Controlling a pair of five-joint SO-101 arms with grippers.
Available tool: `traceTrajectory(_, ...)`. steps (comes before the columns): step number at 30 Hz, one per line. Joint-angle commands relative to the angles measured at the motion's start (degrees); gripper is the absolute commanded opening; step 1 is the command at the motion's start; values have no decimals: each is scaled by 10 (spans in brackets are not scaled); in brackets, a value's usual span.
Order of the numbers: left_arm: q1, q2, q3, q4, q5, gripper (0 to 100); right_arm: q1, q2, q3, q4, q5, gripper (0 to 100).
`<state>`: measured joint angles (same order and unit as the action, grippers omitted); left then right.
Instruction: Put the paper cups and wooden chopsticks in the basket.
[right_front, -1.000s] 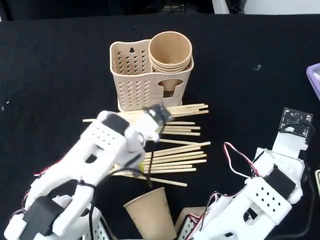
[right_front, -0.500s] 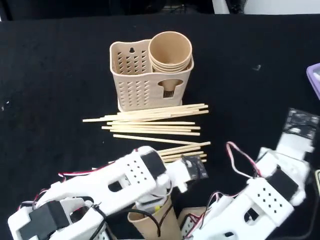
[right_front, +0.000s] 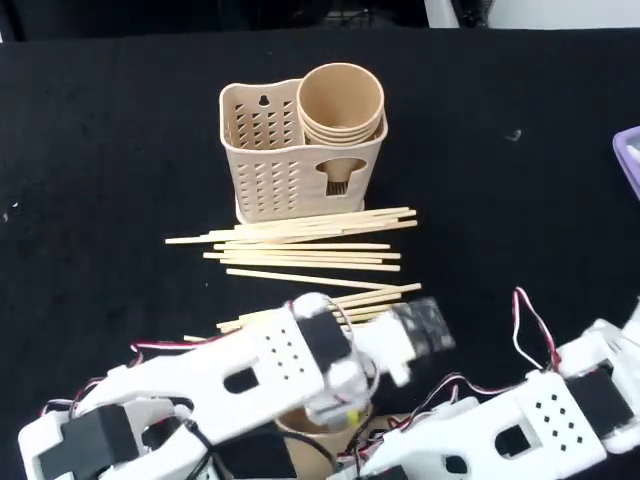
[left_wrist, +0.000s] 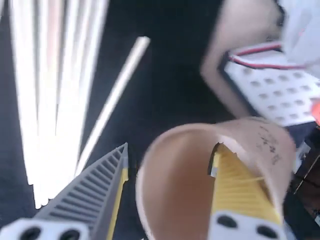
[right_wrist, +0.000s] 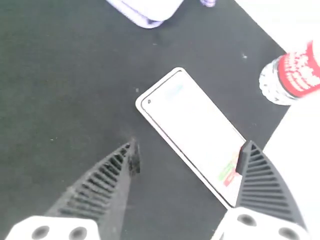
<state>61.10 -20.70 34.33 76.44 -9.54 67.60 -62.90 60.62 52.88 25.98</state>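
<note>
Left wrist view: left gripper (left_wrist: 170, 150) has its jaws apart, straddling the wall of a loose brown paper cup (left_wrist: 175, 200), yellow-padded finger inside and grey finger just outside. The cup sits at the near side of the black table (right_front: 100, 150), well apart from the beige perforated plastic basket (right_front: 290, 170). Risks: the thin wall could crumple or the cup tip on closing, and the carry path crosses the scattered pale wooden chopsticks (right_front: 310, 250). Right gripper (right_wrist: 190, 146) is spread wide above a white phone (right_wrist: 185, 120).

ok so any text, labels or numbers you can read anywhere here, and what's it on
Nothing reads clearly.
paper cup: dark marks on its wall, too blurred to read.
bottle: white print on the red label, too blurred.
phone: faint marks on its screen, too small to read.
</note>
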Motion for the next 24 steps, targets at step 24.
traceTrajectory(24, -79, -144, -37, 101, -131, 272, 4, 17, 11, -9, 14, 316)
